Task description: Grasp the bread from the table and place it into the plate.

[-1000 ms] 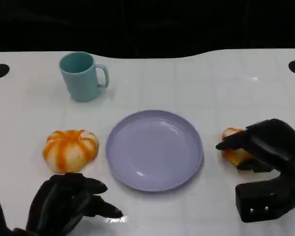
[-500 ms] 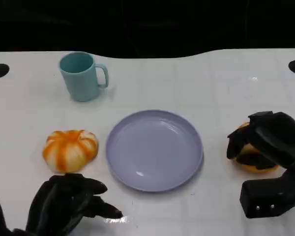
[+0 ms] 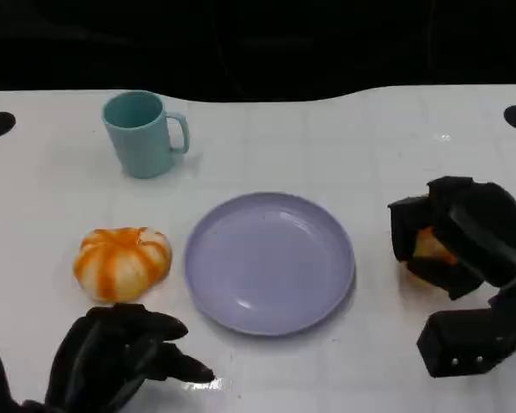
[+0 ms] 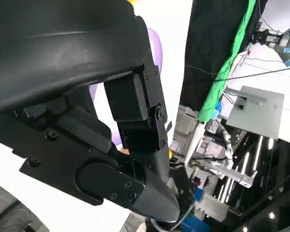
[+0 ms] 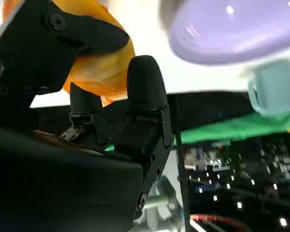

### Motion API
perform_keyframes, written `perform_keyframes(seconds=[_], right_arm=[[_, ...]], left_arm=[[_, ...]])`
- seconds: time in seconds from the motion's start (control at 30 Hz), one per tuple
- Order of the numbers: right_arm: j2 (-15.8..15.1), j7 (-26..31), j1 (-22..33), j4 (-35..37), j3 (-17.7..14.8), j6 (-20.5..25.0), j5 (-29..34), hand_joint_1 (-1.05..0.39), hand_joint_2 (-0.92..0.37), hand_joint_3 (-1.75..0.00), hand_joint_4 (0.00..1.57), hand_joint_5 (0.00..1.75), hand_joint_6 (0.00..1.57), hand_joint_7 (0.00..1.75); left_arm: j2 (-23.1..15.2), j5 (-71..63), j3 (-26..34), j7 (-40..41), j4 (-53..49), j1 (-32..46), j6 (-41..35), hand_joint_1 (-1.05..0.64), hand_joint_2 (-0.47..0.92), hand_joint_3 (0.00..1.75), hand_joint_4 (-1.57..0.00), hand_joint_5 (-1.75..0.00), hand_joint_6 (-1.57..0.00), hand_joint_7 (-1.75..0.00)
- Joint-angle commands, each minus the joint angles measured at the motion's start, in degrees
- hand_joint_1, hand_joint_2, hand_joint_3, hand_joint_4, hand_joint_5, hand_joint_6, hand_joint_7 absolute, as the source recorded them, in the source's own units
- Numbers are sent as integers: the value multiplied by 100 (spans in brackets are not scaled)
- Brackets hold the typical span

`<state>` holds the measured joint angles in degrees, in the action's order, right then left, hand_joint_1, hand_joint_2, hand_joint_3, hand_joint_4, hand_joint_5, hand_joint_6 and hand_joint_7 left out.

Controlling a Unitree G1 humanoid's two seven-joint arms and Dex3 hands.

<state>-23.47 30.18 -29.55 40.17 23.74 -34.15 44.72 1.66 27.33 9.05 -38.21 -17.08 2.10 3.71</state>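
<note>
One bread (image 3: 427, 247) sits clasped in my right hand (image 3: 458, 241), with the plate (image 3: 270, 261) directly to its left; my left hand (image 3: 112, 354) rests empty, fingers loosely spread.

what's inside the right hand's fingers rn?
The right hand grips an orange bread; one patch shows between the fingers, the rest is covered. It is slightly off the table.

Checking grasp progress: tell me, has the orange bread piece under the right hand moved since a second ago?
Yes. The orange bread piece, held by the right hand, has been lifted slightly off the table.
</note>
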Motion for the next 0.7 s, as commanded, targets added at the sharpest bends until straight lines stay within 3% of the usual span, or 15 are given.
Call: perform_keyframes(seconds=[0.03,0.3,0.7], right_arm=[[86,-50,-12,-335,-188,-150,-301,7,-13,-147,105,175,94,149],[285,-335,78,-837,-274,-445,-597,8,-6,-164,107,175,88,164],[1018,-1029,-75,-1329,-193,-489,-802,-6,-11,-157,108,175,82,175]], left_arm=[[-49,-19,20,66,7,7,31,-98,82,0,-157,-20,-154,0],[-38,-30,6,70,4,3,44,-97,82,0,-157,-19,-154,0],[-7,23,21,33,-81,-34,74,-95,80,0,-157,-19,-153,0]])
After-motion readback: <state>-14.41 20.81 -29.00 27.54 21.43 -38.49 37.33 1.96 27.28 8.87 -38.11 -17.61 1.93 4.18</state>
